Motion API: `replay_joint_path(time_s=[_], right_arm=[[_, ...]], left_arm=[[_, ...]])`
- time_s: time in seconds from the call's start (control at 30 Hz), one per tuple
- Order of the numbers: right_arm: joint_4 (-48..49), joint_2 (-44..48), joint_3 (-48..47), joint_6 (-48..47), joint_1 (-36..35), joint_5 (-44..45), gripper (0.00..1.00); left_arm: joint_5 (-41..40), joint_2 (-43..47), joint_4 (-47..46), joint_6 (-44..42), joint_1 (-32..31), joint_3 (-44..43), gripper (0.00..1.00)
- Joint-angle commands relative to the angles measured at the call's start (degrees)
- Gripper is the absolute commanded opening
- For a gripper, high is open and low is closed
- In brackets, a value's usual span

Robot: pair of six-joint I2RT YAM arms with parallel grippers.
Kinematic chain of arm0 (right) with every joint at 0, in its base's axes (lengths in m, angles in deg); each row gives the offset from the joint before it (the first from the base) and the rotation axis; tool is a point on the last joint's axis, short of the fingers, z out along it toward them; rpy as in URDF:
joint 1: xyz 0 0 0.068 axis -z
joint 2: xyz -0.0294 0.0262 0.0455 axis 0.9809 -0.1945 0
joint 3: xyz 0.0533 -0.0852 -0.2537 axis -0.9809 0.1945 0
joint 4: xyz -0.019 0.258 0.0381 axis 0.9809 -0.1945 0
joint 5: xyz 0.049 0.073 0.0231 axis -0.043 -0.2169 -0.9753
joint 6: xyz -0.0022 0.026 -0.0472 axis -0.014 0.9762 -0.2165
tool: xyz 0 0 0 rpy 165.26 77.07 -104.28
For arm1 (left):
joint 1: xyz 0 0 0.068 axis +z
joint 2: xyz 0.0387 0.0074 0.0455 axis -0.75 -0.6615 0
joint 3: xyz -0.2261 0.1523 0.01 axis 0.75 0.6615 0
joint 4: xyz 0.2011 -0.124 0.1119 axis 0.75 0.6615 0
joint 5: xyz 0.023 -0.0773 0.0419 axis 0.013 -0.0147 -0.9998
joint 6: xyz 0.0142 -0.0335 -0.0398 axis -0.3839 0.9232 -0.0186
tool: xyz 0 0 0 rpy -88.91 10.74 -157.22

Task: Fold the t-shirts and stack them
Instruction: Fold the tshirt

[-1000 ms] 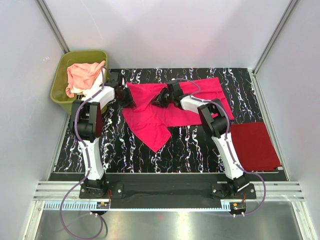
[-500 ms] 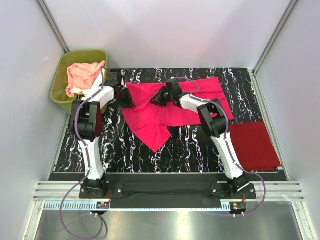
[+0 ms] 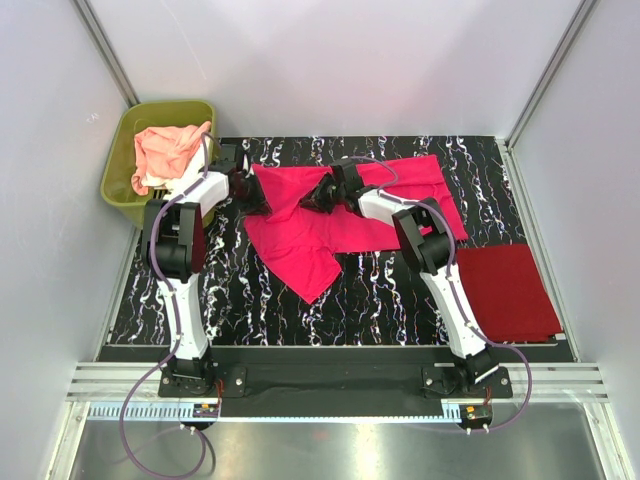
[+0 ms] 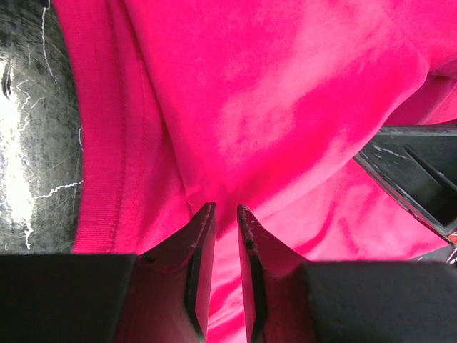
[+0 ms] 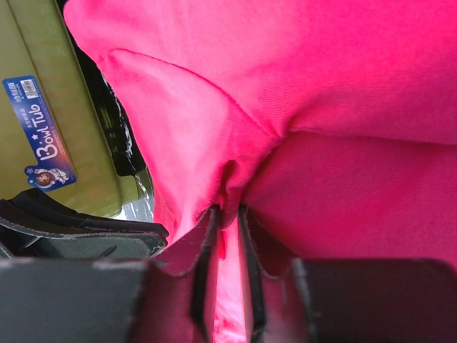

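Note:
The hot pink t-shirt (image 3: 300, 245) lies spread and rumpled on the black marbled mat (image 3: 380, 290). My left gripper (image 3: 252, 197) is at the shirt's left edge. In the left wrist view its jaws (image 4: 225, 209) stand nearly together, with pink cloth (image 4: 271, 93) between them. My right gripper (image 3: 312, 200) sits on the shirt's middle. In the right wrist view (image 5: 227, 211) it is shut on a gathered fold of the cloth (image 5: 343, 71). A dark red t-shirt (image 3: 505, 290) lies folded at the right. A peach-pink t-shirt (image 3: 165, 150) and some white cloth (image 3: 157, 183) lie in the tub.
The olive-green tub (image 3: 112, 175) stands off the mat's far left corner, close to my left arm; its labelled wall (image 5: 28, 107) shows in the right wrist view. White walls enclose the mat on three sides. The two grippers are a short distance apart.
My right arm has crept slightly to the left with the cloth. The left arm and the shirts look unchanged.

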Motion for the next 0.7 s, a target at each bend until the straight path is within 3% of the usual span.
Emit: replay_joint_path(time_s=[0.0,0.2,0.47,0.67], right_arm=[[-0.17,-1.48,-2.34,0.64,-0.08,-0.25,0.18],[-4.12,0.8,-2.42,-0.85,0.36,-0.86,0.04],[-12.21,3.09,-5.42,-4.02,1.15,-3.06,0.01],[-13.97,4.94,-3.84,-4.46,1.94,-4.47,0.0]], left_arm=[[1.55,0.31,-1.36,0.14,0.37,-2.31,0.23],[1.55,0.58,-1.45,0.66,0.55,-3.98,0.24],[2.51,-1.7,-8.91,3.3,1.16,-5.3,0.28],[2.87,-6.71,-7.52,6.82,1.34,-8.11,0.27]])
